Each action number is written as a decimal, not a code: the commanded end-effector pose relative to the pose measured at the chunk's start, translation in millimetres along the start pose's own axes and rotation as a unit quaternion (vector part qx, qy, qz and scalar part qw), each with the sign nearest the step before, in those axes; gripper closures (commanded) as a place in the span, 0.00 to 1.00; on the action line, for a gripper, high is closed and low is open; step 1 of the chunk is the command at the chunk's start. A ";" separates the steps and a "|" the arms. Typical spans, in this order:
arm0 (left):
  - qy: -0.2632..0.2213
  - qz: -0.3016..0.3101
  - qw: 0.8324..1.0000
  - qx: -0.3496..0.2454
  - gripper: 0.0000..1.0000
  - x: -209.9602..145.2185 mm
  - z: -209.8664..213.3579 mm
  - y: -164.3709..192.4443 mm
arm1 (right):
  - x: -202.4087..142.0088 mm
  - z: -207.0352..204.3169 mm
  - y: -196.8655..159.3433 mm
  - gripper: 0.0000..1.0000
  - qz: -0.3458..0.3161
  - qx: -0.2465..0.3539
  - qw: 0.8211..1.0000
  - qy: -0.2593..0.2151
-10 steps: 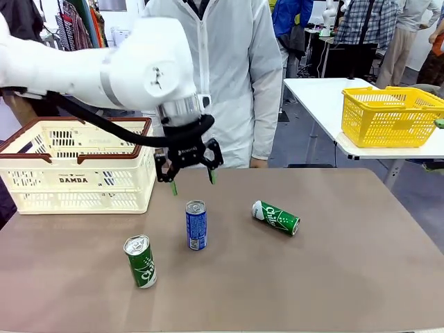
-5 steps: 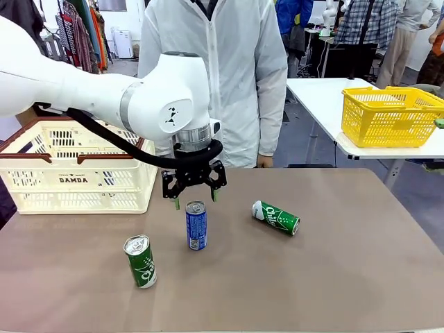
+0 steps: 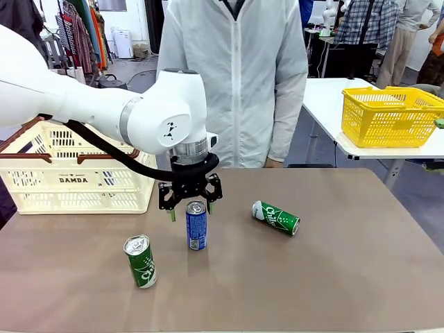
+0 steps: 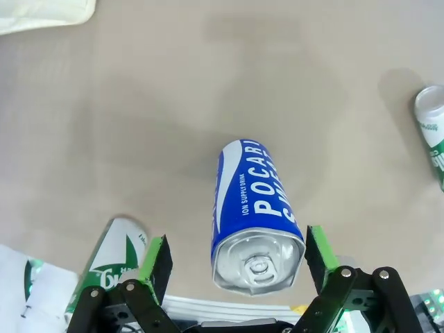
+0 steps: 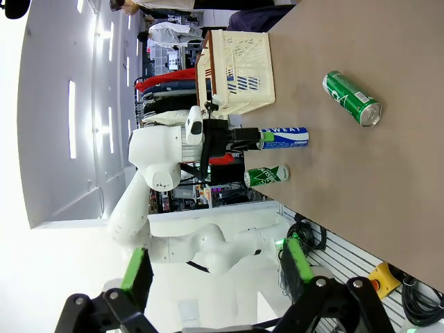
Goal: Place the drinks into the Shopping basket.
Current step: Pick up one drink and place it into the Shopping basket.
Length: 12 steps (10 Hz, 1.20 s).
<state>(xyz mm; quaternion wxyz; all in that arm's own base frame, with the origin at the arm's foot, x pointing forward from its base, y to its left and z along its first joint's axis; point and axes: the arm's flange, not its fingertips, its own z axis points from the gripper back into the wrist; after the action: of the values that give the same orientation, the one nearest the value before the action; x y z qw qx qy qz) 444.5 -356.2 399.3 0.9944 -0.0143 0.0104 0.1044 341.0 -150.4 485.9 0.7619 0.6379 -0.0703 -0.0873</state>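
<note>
My left fingers stand open, straddling the silver top of the upright blue Pocari Sweat can mid-tabletop, not yet touching; thin slick aluminium, probably light, tippy, easily dented, so pinch gently just under the rim.

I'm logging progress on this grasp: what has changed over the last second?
The left end effector came down and now straddles the top of the blue can, jaws open, nothing gripped yet. The person shifted slightly toward picture right. The blue can, the standing green can, the lying green can and the Shopping basket stayed put.
</note>
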 end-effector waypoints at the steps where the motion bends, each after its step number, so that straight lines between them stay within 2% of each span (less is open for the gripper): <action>1: -0.005 -0.022 1.000 -0.019 0.00 -5.6 -8.2 5.3 | -1.1 1.4 4.2 0.00 -0.008 -0.003 1.000 0.004; 3: -0.004 -0.031 0.999 -0.018 0.00 -6.6 -14.3 4.8 | -1.1 1.4 4.2 0.00 -0.008 -0.003 1.000 0.004; 4: -0.017 -0.034 0.999 -0.017 0.56 -6.4 -14.8 5.1 | -1.1 1.4 4.2 0.00 -0.008 -0.003 1.000 0.004; 5: -0.023 -0.038 0.999 -0.018 1.00 -6.6 -14.6 5.9 | -1.1 1.4 4.2 0.00 -0.008 -0.003 1.000 0.004; 12: -0.037 -0.049 0.998 -0.021 1.00 -6.7 -13.7 4.1 | -1.1 1.4 4.2 0.00 -0.008 -0.003 1.000 0.004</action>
<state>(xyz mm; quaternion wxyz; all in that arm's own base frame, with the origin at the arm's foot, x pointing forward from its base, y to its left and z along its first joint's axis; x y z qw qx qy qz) 440.2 -360.1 387.2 0.9974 -0.0308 -0.0105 0.0636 341.0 -150.4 485.9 0.7619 0.6379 -0.0703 -0.0873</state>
